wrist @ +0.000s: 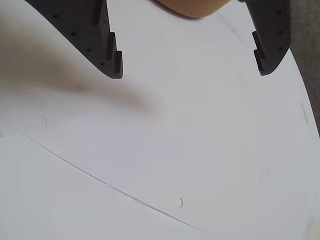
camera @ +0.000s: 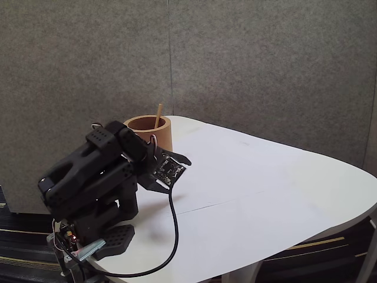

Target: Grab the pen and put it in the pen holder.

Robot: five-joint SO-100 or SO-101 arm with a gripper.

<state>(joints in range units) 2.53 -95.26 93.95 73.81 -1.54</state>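
The tan-brown pen holder (camera: 148, 131) stands at the table's back left edge in the fixed view. The thin tan pen (camera: 158, 115) stands inside it, leaning against the rim with its top sticking out. My black gripper (camera: 171, 171) hangs low over the table just in front of the holder, on the folded arm. In the wrist view the gripper (wrist: 191, 70) is open, its two dark fingers wide apart with only white table between them. A curved tan piece of the pen holder (wrist: 192, 7) shows at the top edge.
The white rounded table (camera: 253, 194) stretches to the right and front. A black cable (camera: 174, 236) loops from the gripper down to the arm base (camera: 100, 236) at the front left. A grey wall stands behind. A thin seam line (wrist: 100, 180) crosses the tabletop.
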